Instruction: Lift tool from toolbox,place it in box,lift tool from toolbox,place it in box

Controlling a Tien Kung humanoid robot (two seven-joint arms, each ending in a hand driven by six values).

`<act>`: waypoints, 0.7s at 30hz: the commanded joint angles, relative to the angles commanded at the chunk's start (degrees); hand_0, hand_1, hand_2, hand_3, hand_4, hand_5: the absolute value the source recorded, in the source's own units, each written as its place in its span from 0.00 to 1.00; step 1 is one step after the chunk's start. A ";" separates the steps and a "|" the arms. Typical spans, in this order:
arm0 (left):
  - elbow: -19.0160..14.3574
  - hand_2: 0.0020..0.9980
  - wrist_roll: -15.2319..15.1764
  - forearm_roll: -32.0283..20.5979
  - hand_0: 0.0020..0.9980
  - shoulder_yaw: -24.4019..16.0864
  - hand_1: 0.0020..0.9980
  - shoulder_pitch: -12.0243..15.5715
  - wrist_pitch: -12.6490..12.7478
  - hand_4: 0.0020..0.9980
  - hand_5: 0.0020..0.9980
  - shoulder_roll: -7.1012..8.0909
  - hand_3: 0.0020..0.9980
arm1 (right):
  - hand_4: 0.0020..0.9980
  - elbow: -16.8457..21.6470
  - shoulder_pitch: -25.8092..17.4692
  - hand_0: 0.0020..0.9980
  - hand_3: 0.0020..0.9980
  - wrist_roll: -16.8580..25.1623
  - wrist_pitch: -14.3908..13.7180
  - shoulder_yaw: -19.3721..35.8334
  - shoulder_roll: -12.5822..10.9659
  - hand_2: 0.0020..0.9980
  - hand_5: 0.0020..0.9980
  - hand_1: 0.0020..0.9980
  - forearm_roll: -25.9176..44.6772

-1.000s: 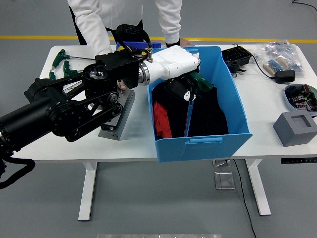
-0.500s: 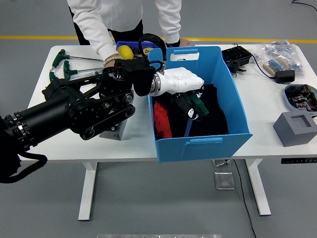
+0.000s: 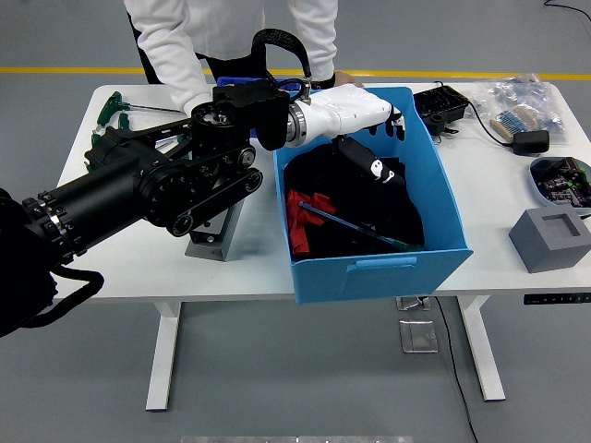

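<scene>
Since the frame half a second earlier, the left robot hand [image 3: 365,115] had drawn back across the blue box [image 3: 434,198] toward its far right corner, and the green-handled tool it had carried was no longer in its grip. The white hand hung over the box's far rim with dark fingers [image 3: 395,121] loosely spread and holding nothing. Below and slightly nearer than the hand lay a dark heap, with a red piece [image 3: 300,221] to its left and a thin blue bar [image 3: 355,231] slanting across toward the near right. The released tool could not be picked out for certain among these dark shapes, though it probably lay there. Behind and to the left of the hand, largely hidden by the black arm, sat the blue toolbox [image 3: 242,84], where a person's hand [image 3: 205,109] reached in. Green-handled tools [image 3: 118,113] lay further left on the worktop [image 3: 120,268], their shafts running left to right. The next pick lay back and left, within the left arm's reach; no right arm showed.
</scene>
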 joint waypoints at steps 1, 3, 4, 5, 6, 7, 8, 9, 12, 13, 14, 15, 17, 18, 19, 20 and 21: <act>0.11 0.79 -0.12 0.10 0.62 -0.22 0.71 0.02 0.36 0.98 0.76 0.00 0.79 | 0.81 0.00 0.04 0.62 0.56 0.01 0.00 -0.06 -0.01 0.68 0.64 0.61 0.05; -0.13 0.83 -0.20 0.42 0.66 -0.59 0.74 0.17 0.95 0.98 0.75 0.00 0.81 | 0.82 0.00 0.09 0.62 0.56 0.03 0.00 -0.15 -0.04 0.68 0.64 0.61 0.14; -0.39 0.83 -0.20 0.72 0.66 -0.76 0.74 0.31 1.13 0.98 0.75 0.00 0.81 | 0.82 0.00 0.09 0.62 0.56 0.01 0.00 -0.02 -0.04 0.68 0.64 0.61 0.00; -0.70 0.83 -0.18 1.13 0.66 -0.95 0.74 0.46 1.21 0.98 0.75 0.10 0.81 | 0.82 0.00 0.09 0.62 0.56 -0.02 -0.01 0.13 -0.04 0.68 0.64 0.61 -0.13; -0.98 0.83 -0.12 1.53 0.66 -1.14 0.74 0.60 1.22 0.98 0.75 0.23 0.81 | 0.82 0.00 0.08 0.62 0.56 -0.03 -0.01 0.25 -0.04 0.68 0.64 0.61 -0.24; -1.47 0.83 0.04 2.22 0.66 -1.46 0.74 0.84 1.13 0.98 0.75 0.50 0.81 | 0.82 0.00 0.07 0.62 0.56 -0.04 -0.01 0.36 -0.03 0.68 0.64 0.61 -0.36; -2.06 0.83 0.27 3.00 0.66 -1.74 0.74 1.09 1.03 0.98 0.73 0.83 0.81 | 0.82 0.00 0.04 0.62 0.56 -0.04 -0.02 0.48 -0.01 0.68 0.64 0.61 -0.43; -2.46 0.83 0.50 3.60 0.66 -1.93 0.74 1.27 0.89 0.98 0.73 1.08 0.81 | 0.82 0.00 0.00 0.62 0.56 -0.04 -0.03 0.62 0.01 0.68 0.64 0.61 -0.50; -4.35 0.83 1.35 6.60 0.66 -2.68 0.74 1.94 -0.26 0.98 0.73 2.48 0.81 | 0.82 0.00 -0.10 0.62 0.56 -0.10 -0.07 1.21 0.12 0.68 0.64 0.61 -0.85; -5.00 0.83 1.48 7.57 0.66 -2.89 0.74 2.13 -0.52 0.98 0.73 3.00 0.81 | 0.82 0.00 -0.13 0.62 0.56 -0.11 -0.06 1.36 0.13 0.68 0.64 0.61 -1.01; -5.80 0.74 1.63 8.74 0.61 -3.11 0.68 2.35 -0.79 0.97 0.72 3.56 0.77 | 0.82 0.00 -0.18 0.62 0.56 -0.14 -0.06 1.61 0.17 0.68 0.64 0.61 -1.24; -6.67 0.74 1.70 9.98 0.61 -3.39 0.68 2.57 -0.96 0.97 0.72 4.19 0.77 | 0.82 0.00 -0.21 0.62 0.56 -0.19 -0.05 1.90 0.21 0.68 0.64 0.61 -1.49; -8.16 0.74 1.78 11.85 0.61 -4.07 0.68 3.06 -1.15 0.97 0.72 5.53 0.77 | 0.82 0.00 -0.30 0.62 0.56 -0.22 -0.04 2.31 0.26 0.68 0.64 0.61 -1.87; -8.90 0.74 1.79 12.77 0.61 -4.49 0.68 3.32 -1.20 0.97 0.72 6.34 0.77 | 0.82 0.00 -0.31 0.62 0.56 -0.24 -0.03 2.49 0.29 0.68 0.64 0.61 -2.02; -9.42 0.74 1.82 13.50 0.61 -4.80 0.68 3.54 -1.20 0.97 0.72 7.04 0.77 | 0.82 0.00 -0.37 0.62 0.56 -0.25 -0.04 2.70 0.32 0.68 0.64 0.61 -2.21; -9.81 0.70 1.94 14.10 0.60 -4.88 0.66 3.69 -1.06 0.97 0.72 7.79 0.75 | 0.82 0.00 -0.47 0.62 0.56 -0.29 -0.05 3.02 0.38 0.68 0.64 0.61 -2.42; -9.84 0.70 2.06 14.30 0.60 -4.72 0.66 3.70 -0.92 0.97 0.72 8.24 0.75 | 0.82 0.00 -0.55 0.62 0.56 -0.32 -0.05 3.22 0.41 0.68 0.64 0.61 -2.55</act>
